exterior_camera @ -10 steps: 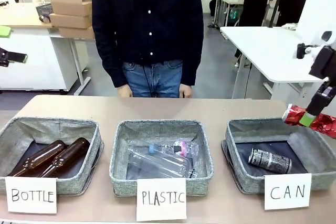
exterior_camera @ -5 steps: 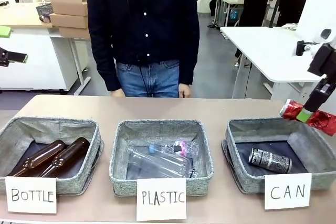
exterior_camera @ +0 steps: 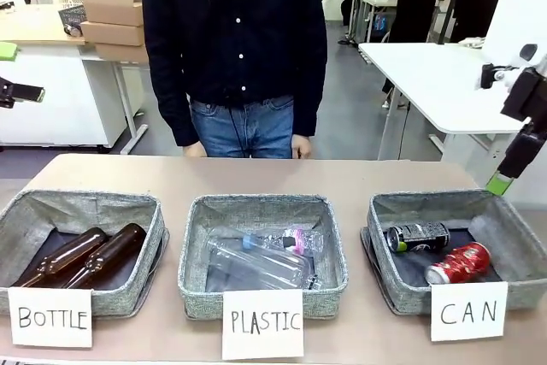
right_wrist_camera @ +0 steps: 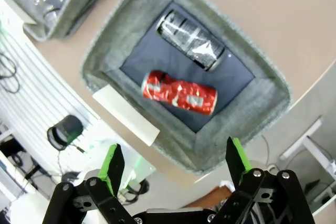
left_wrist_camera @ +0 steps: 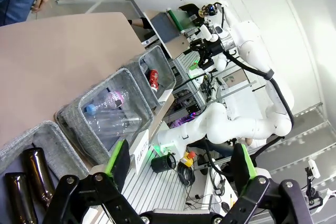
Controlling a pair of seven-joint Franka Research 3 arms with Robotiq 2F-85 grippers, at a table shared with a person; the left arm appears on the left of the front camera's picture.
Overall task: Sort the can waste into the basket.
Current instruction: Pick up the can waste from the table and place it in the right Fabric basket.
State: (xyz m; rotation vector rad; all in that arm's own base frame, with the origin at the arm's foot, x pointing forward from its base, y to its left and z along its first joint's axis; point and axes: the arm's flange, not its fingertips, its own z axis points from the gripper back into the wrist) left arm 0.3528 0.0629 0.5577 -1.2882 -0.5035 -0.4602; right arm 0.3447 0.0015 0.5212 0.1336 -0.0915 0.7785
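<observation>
Nearest the robot's edge stand three white cards, hand-lettered "BOTTLE", "PLASTIC" and "CAN", each fronting a rectangular basket of grey woven fabric with a dark lining. The basket behind the "CAN" card holds both cans lying on their sides on the dark floor. The red can is shiny, dented and crinkled, and lies nearer the card; the dark can, grey-black with silver print, lies just behind it toward the far wall — whether the two touch cannot be told. From the right wrist view they lie roughly parallel, the red one close to the card side.

The middle basket holds clear, crumpled plastic bottles; the left one holds two smooth brown glass bottles side by side.

The right gripper hangs above its basket, green-padded fingers spread wide, nothing between them. The left gripper, seen in its wrist view and at the front view's left edge, is likewise spread and empty.

Beyond the baskets runs bare tan tabletop, and at the far edge stands a person in a dark buttoned shirt and jeans.
</observation>
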